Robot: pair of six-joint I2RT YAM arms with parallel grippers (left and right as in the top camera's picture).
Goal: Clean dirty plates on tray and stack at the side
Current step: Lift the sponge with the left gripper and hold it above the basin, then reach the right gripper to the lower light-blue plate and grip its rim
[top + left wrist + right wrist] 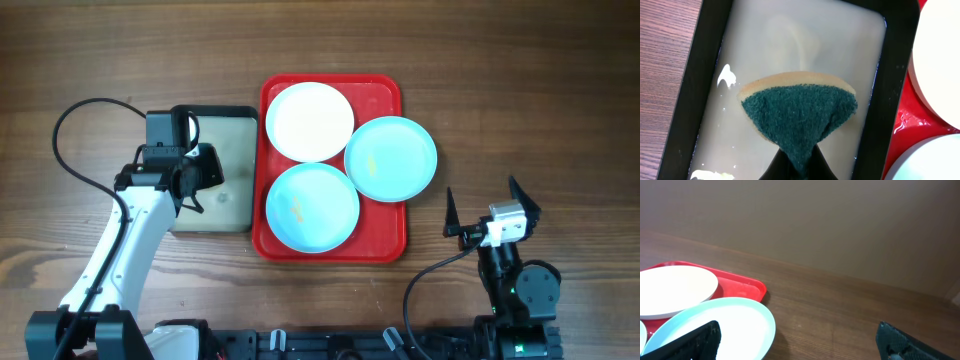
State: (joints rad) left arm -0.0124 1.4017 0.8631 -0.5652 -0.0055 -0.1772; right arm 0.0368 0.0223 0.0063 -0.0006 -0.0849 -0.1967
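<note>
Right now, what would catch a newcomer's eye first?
The red tray sits at centre, crowded with a white plate and two pale blue plates, the right one overhanging its rim. Left of it, the left hand pinches a green sponge over a black-rimmed tray of cloudy liquid.

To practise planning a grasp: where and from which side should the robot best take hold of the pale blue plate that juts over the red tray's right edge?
Probably the plate by its right rim, coming from the right. That part overhangs the tray, so the open right claw could slip one finger under and one over.
</note>
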